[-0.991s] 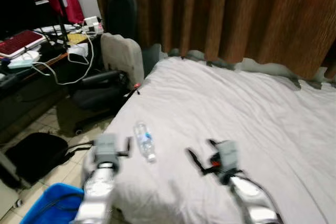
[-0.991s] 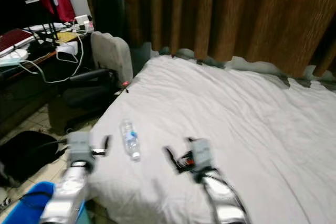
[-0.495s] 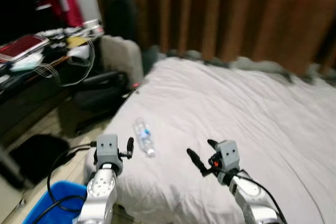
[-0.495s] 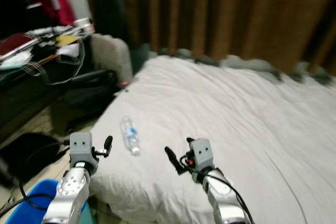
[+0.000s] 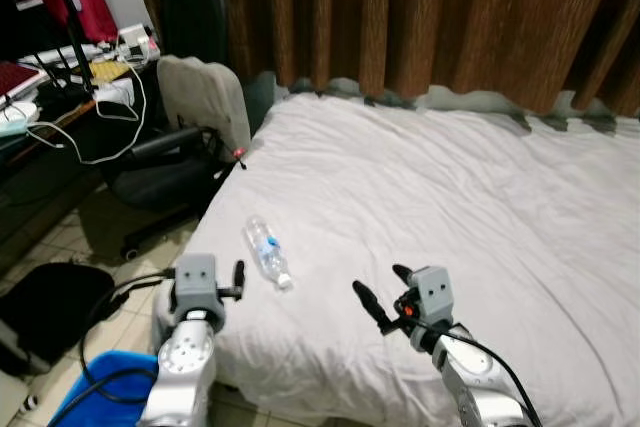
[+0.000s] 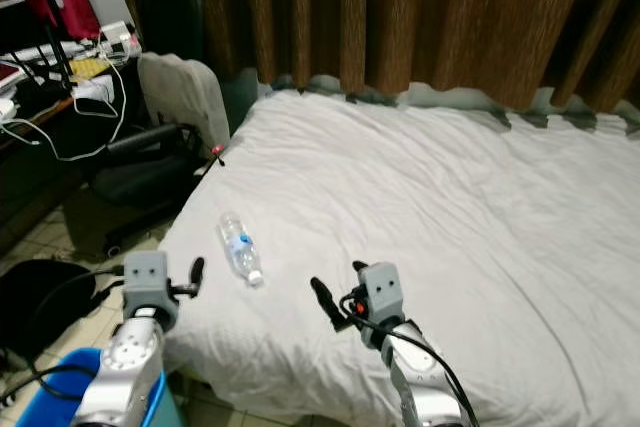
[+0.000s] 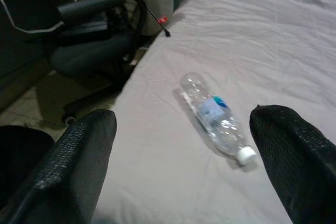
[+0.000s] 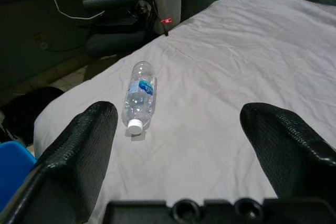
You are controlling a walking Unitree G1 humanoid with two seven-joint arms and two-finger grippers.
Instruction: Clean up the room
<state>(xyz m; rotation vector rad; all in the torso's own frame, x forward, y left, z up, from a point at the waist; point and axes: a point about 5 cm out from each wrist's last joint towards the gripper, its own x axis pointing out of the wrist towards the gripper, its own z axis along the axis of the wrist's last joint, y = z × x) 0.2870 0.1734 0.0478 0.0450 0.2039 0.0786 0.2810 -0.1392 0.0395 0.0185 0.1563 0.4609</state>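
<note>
White bed now sits steadier and closer; bottle lies ahead of the spread left end effector and spread right end effector, within reach.

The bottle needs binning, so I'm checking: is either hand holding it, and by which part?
Nothing is held. The bottle lies on the bed; left hand and right hand are open, apart from it.
</note>
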